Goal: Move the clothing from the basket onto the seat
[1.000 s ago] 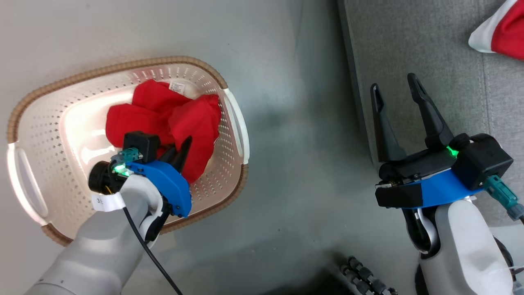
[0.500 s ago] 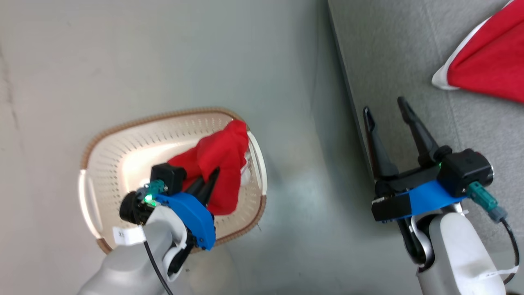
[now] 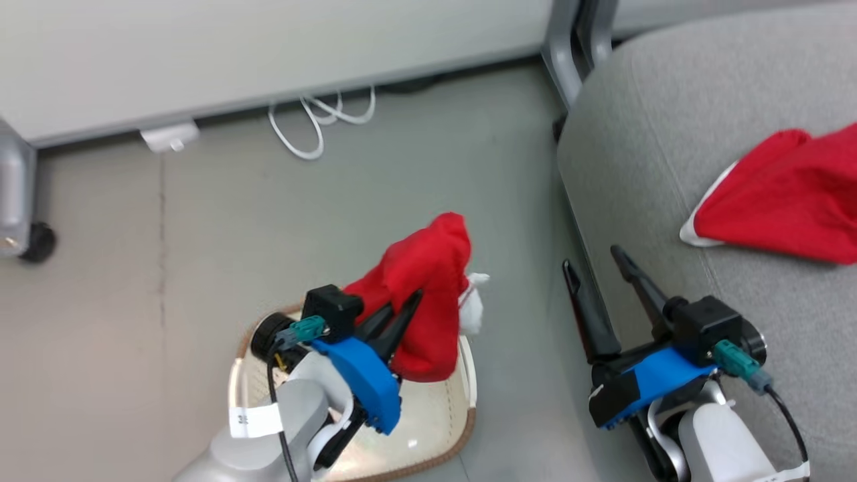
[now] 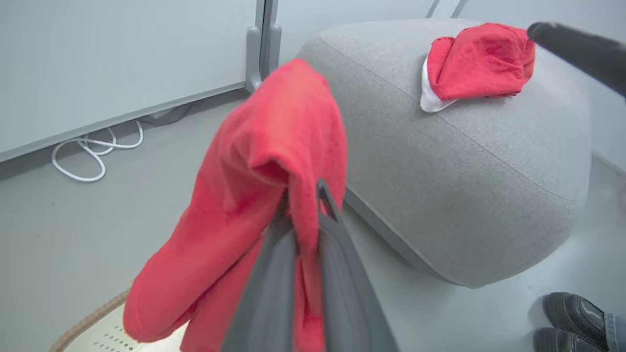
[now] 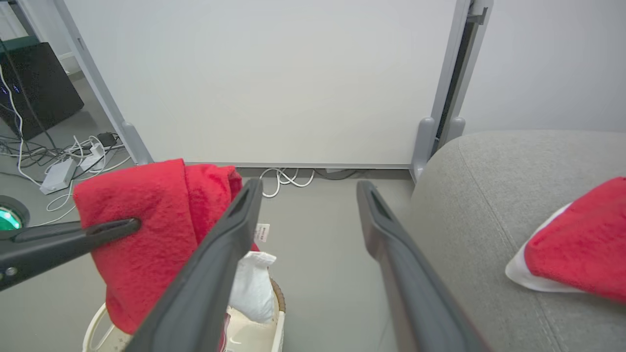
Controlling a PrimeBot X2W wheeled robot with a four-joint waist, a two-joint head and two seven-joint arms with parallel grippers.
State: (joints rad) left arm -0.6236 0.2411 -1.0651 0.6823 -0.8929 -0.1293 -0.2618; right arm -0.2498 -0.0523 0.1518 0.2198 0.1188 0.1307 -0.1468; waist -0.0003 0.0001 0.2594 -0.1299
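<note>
Looks like a lab or office tbh: white partition panels (image 5: 274, 83) on metal feet (image 5: 424, 142), loose cables (image 3: 321, 120) across a grey floor (image 3: 201, 234).

Count on inspection.
- Red garments: two. Left garment (image 3: 428, 294), near. Right garment (image 3: 783, 201), far right.
- Basket (image 3: 458, 443): one.
- Seat (image 3: 669, 134): one.
- Grippers: two. Left gripper (image 3: 404, 301), right gripper (image 3: 592, 256).
- White cable (image 3: 315, 124), far floor: one coil.
- Dark shoes (image 4: 567, 310): two.

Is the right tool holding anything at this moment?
No, the right tool stands wide open with nothing in it, and bare floor shows through the gap.
</note>
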